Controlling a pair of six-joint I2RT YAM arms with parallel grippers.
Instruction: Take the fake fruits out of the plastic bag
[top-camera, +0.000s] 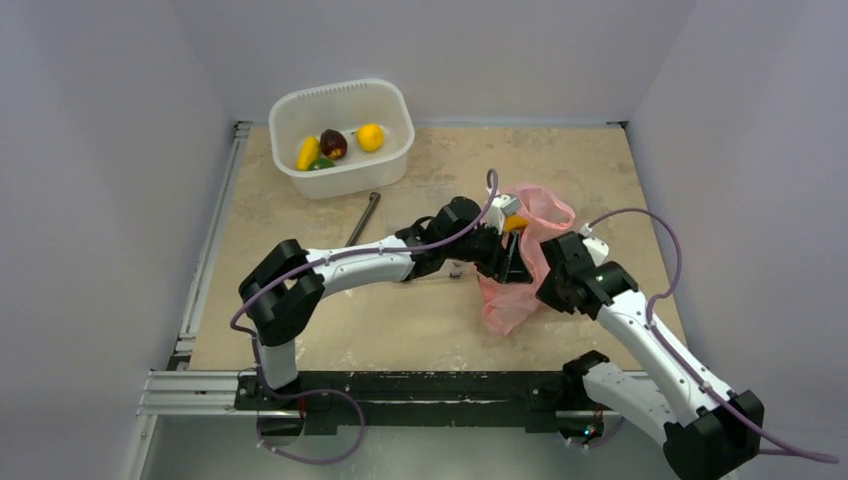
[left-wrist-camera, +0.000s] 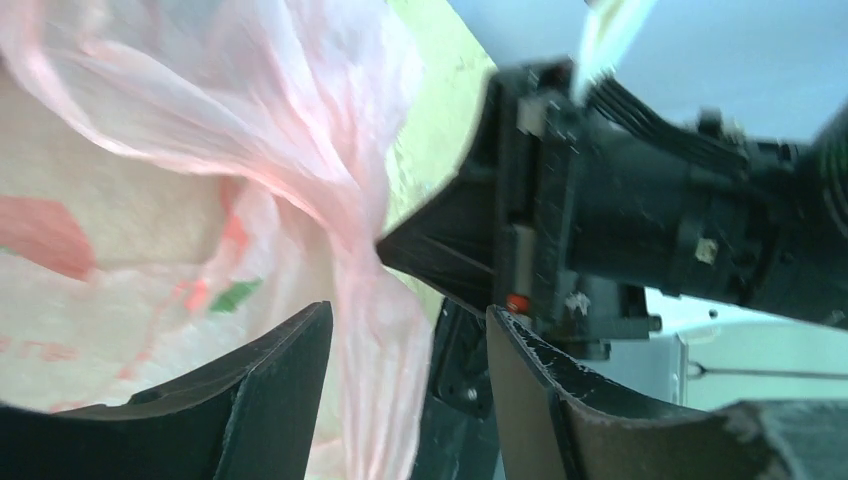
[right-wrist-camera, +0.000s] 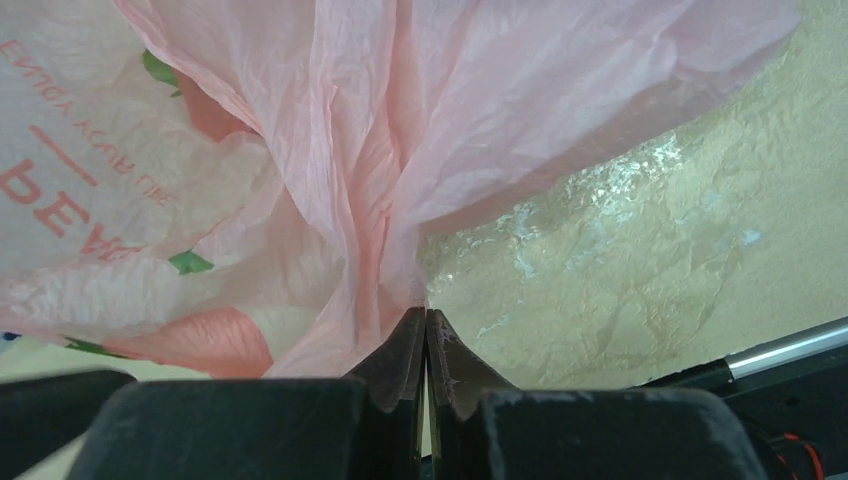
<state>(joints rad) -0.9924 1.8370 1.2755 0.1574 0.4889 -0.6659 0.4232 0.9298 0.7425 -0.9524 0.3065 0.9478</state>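
Note:
The pink plastic bag (top-camera: 505, 300) lies crumpled right of the table's centre, with both grippers at its middle. My right gripper (right-wrist-camera: 426, 312) is shut on a gathered fold of the bag's film (right-wrist-camera: 450, 100). My left gripper (left-wrist-camera: 408, 310) stands open; a strand of the bag (left-wrist-camera: 250, 120) hangs between its fingers, and the right gripper's black body is just beyond. No fake fruits show through the film in the wrist views. A small orange-yellow shape (top-camera: 515, 223) sits at the bag's top edge; I cannot tell what it is. Several fake fruits (top-camera: 333, 143) lie in the white tub (top-camera: 395, 160).
The tub stands at the back left of the tan table top. A grey metal rod (top-camera: 363, 218) lies between the tub and my left arm. Grey walls close in the back and both sides, and a metal rail (top-camera: 200, 290) runs along the left edge.

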